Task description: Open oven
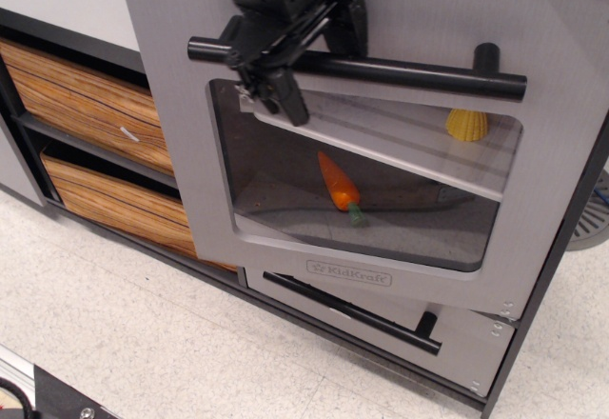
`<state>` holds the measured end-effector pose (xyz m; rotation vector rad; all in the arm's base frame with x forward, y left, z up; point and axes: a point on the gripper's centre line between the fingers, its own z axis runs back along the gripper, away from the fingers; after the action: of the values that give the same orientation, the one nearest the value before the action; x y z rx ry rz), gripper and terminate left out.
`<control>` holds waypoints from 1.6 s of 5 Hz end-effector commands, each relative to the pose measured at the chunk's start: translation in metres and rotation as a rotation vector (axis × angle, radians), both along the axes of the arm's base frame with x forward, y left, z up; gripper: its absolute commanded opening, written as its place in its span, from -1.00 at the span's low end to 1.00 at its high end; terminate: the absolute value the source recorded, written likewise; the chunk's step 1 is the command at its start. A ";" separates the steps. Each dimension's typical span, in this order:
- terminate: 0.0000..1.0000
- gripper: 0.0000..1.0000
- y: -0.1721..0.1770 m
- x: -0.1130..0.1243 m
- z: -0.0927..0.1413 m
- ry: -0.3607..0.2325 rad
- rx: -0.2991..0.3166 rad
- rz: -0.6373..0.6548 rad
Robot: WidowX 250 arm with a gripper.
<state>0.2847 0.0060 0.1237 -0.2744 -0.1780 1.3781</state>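
The oven door [166,124] is brushed grey with a rounded clear window and a KidKraft logo [348,272]. It hangs partly open, its left edge swung out from the cabinet. My black gripper [319,57] comes in from the top and straddles the long black bar handle [419,73] near its left end. One finger [281,95] is below the bar and the other [354,14] above it, closed on it. Through the window I see a grey rack [381,138].
An orange toy carrot [338,188] lies on the oven floor, and a yellow ribbed object [466,126] sits on the rack at right. Below is the shorter grey drawer with a black bar handle [357,312]. Two orange wood-grain drawers [86,105] are at left.
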 end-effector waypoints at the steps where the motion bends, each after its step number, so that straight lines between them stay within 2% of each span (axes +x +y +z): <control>1: -1.00 1.00 0.011 -0.007 0.028 -0.058 -0.011 -0.042; 2: -1.00 1.00 0.010 -0.021 0.045 -0.059 -0.029 -0.100; 3: -1.00 1.00 0.013 -0.047 0.048 -0.045 -0.036 -0.211; 4: -1.00 1.00 0.024 -0.068 0.030 -0.030 0.028 -0.277; 5: -1.00 1.00 0.048 -0.085 -0.003 0.047 0.123 -0.329; 6: -1.00 1.00 0.080 -0.093 -0.022 0.083 0.159 -0.366; 7: -1.00 1.00 0.115 -0.098 -0.036 0.102 0.183 -0.414; 8: -1.00 1.00 0.143 -0.099 -0.032 0.099 0.225 -0.384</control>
<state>0.1793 0.1364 0.0767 -0.0567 -0.1561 0.9844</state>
